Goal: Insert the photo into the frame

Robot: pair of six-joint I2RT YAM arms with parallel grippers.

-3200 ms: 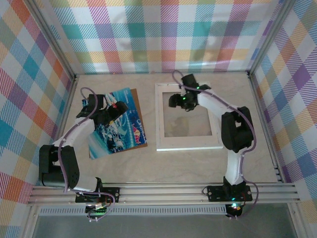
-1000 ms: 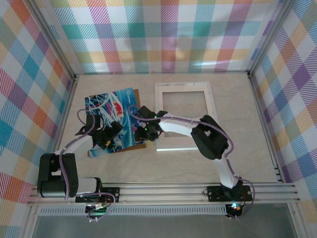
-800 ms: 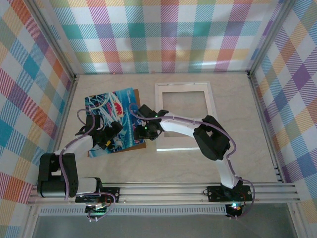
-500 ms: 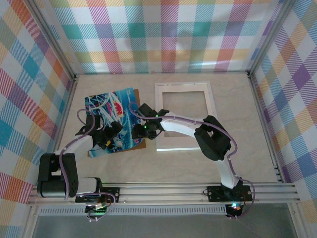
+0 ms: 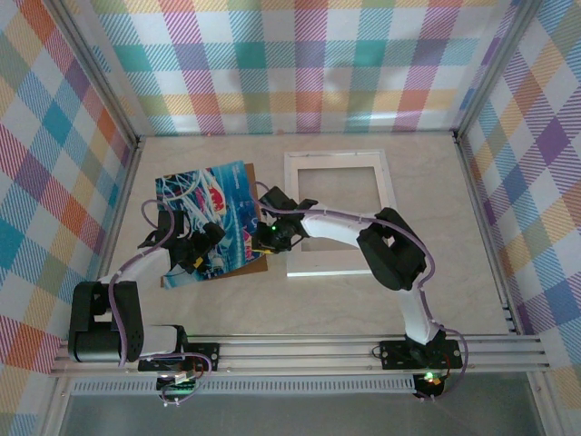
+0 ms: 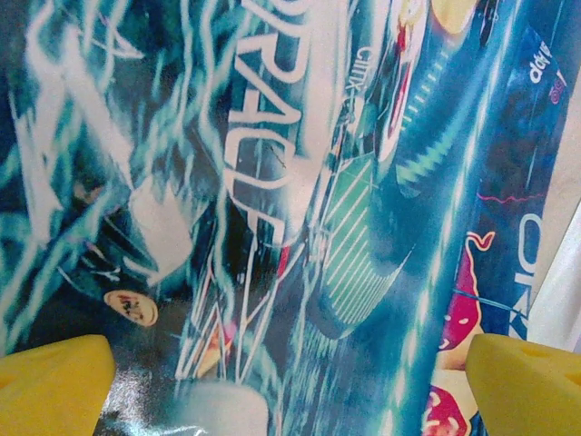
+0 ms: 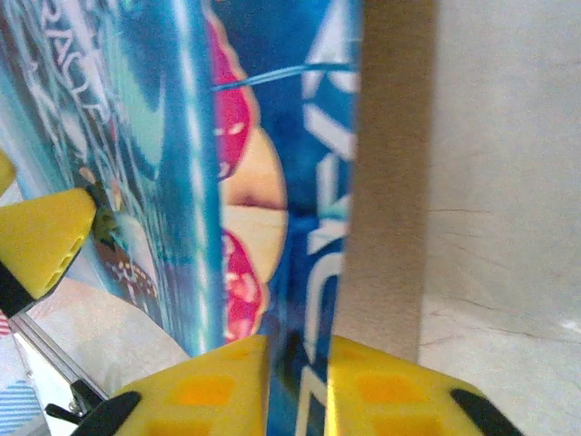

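Apparently right tool (image 7: 298,352) on photo (image 5: 207,195) edge

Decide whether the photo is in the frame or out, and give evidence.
Out: the photo sits left of the frame, which is empty.

Glossy paper photo (image 6: 272,227) — matt cardboard backing (image 7: 390,182)

One photo (image 5: 201,198), one frame (image 5: 336,157) and one backing board (image 7: 390,182).
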